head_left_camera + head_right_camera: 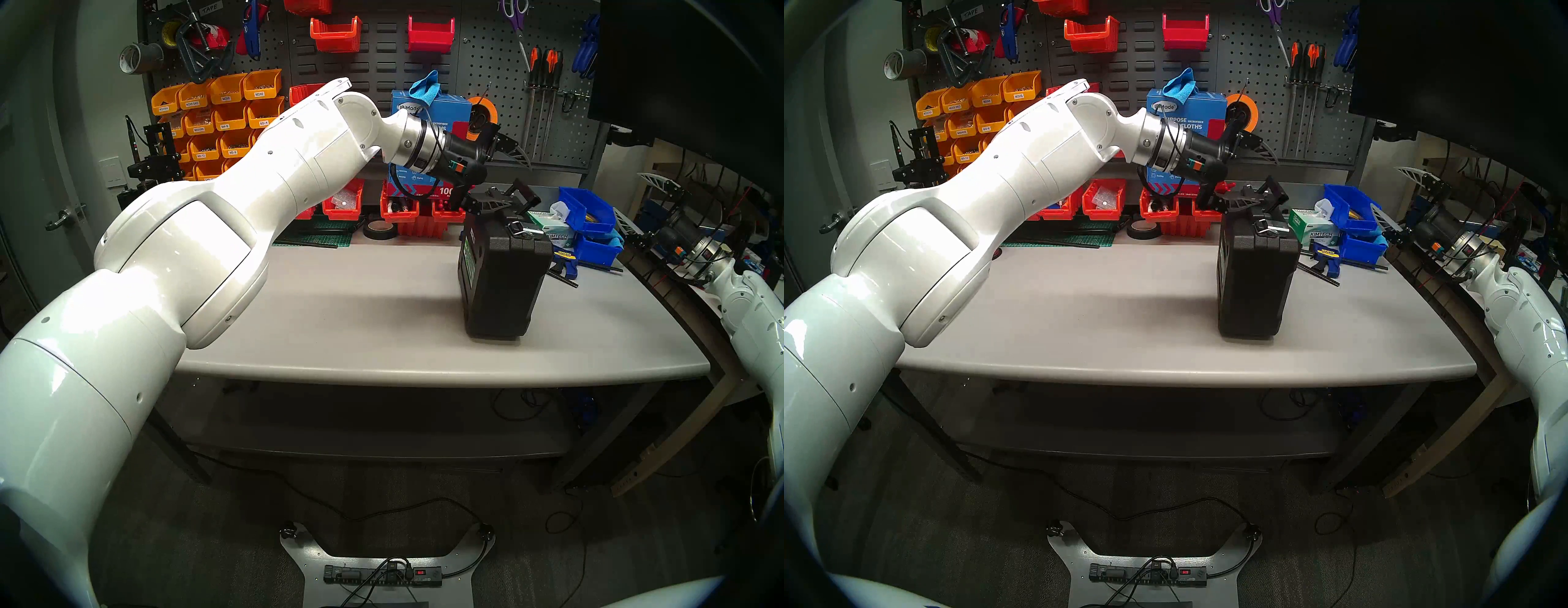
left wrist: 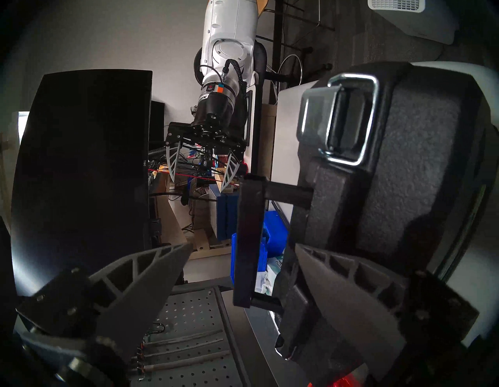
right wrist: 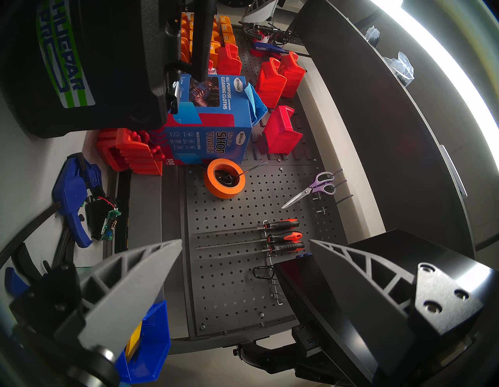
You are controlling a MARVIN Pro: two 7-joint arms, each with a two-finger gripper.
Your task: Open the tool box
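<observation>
The tool box [image 1: 502, 280] stands upright on the table [image 1: 339, 305], handle up — my left gripper [image 2: 240, 259], jaws spread, straddles its handle [image 2: 247, 243]; my right gripper [image 3: 243, 254] waits open aside.

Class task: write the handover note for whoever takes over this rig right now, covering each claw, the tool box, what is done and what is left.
Left claw: open, jaws straddling the raised handle on top of the tool box, not gripping.
Right claw: open, empty, parked off the table's right side.
Tool box: upright on the grey table, lid shut.
Done: the visible silver latch looks flipped up.
Left: check the other latch, lay the box flat, lift the lid.
</observation>
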